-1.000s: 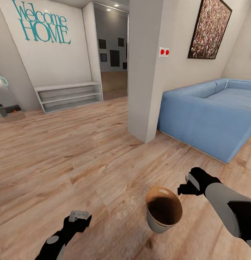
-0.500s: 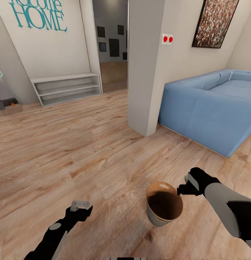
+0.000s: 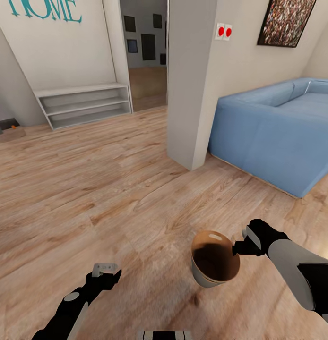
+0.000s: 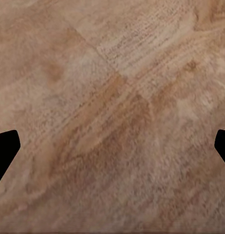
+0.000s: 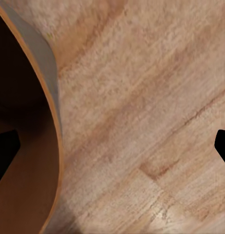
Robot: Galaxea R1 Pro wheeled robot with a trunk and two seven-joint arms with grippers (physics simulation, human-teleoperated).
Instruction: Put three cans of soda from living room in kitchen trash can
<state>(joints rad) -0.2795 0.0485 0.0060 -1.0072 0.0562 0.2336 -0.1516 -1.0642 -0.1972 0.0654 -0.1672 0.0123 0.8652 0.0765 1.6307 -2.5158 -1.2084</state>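
The tash can [image 3: 204,279], grey outside and coppery brown inside, stands on the wooden floor in front of me, and its inside looks dark. My right gripper [image 3: 238,246] is at its rim on the right side. In the right wrist view the right gripper [image 5: 112,148] is open, one fingertip over the tash can's inside [image 5: 25,170] and the other over bare floor, so the jaws straddle the wall. My left gripper [image 3: 105,269] hangs open over the floor at the lower left, and the left wrist view has nothing between the left gripper's [image 4: 112,146] fingers. The cans of soda are out of view.
A white pillar [image 3: 190,94] rises straight ahead. The blue sofa [image 3: 272,132] lies behind it to the right. A low white shelf [image 3: 83,106] lines the far wall at the left, beside a doorway [image 3: 147,56] into a hallway. Wooden floor [image 3: 88,189] spreads between.
The camera has moved, so the room slid up in the picture. The tash can's rim has slid up with it. The left gripper rose slightly.
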